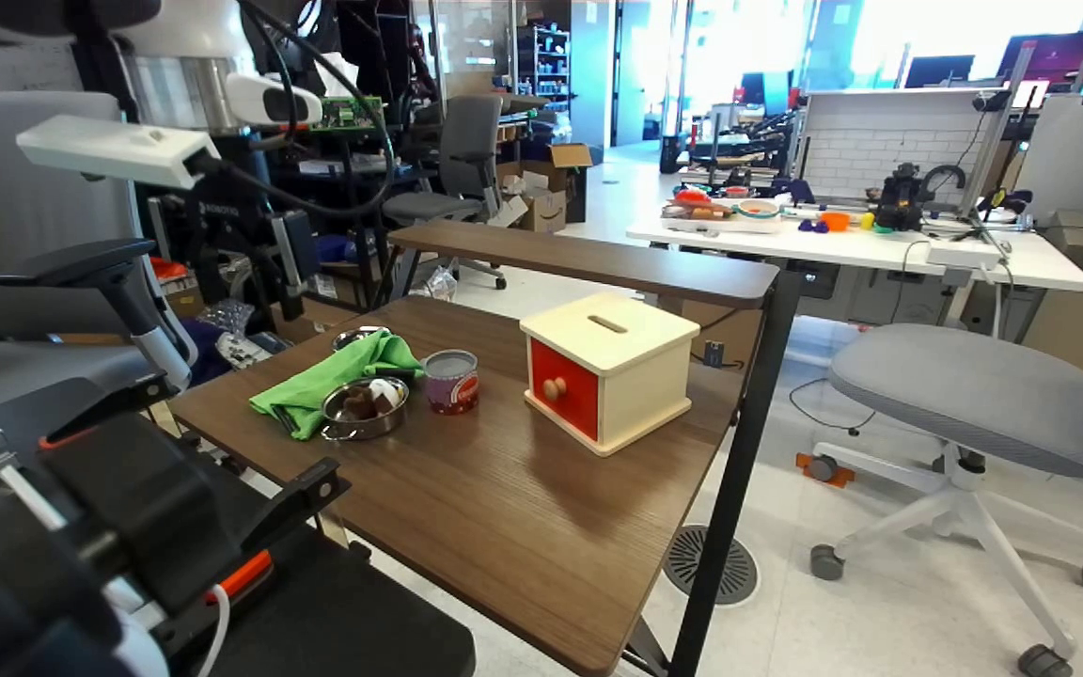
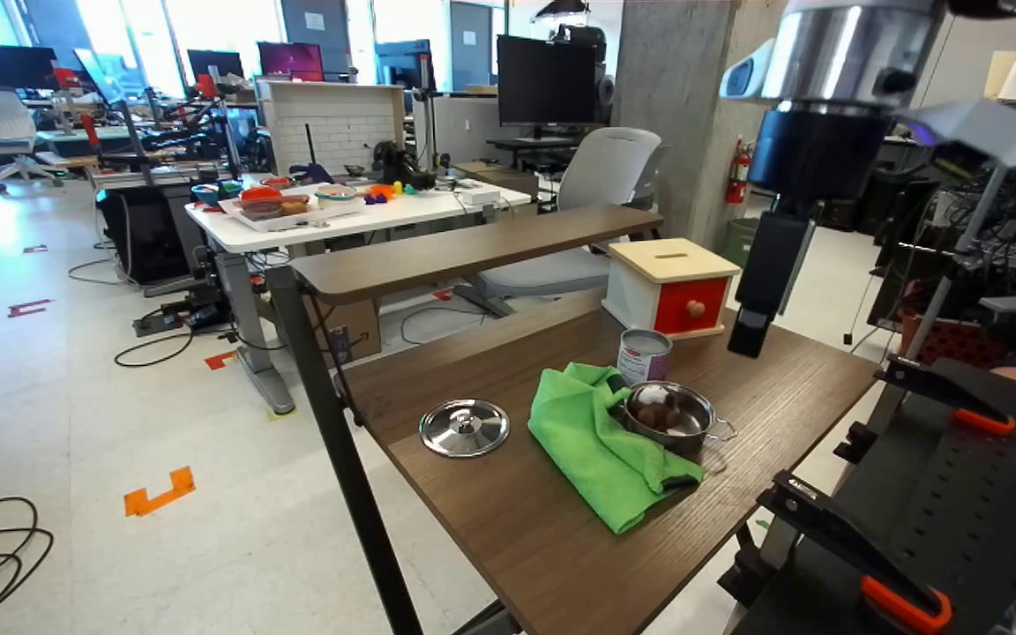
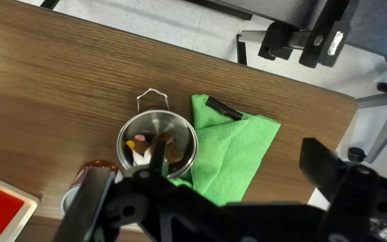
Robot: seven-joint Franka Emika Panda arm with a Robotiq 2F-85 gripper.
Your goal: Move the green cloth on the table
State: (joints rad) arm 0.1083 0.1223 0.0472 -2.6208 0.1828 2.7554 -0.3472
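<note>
- I'd call this a robotics lab, the kind with a bit of office mixed in.
- Dead giveaway: my robot arm shows up in both exterior views, and there's a bare green circuit board out in the background.
- Office vibes come from the monitors and a grey chair on casters.
- Workshop-ish clutter too: cardboard boxes, plus shelves packed with stuff too small to make out.
- Orange tape is stuck on my pale floor, which also has a round grate.
- Bare concrete pillar, red fire extinguisher right by it, pretty institutional imo.
</note>
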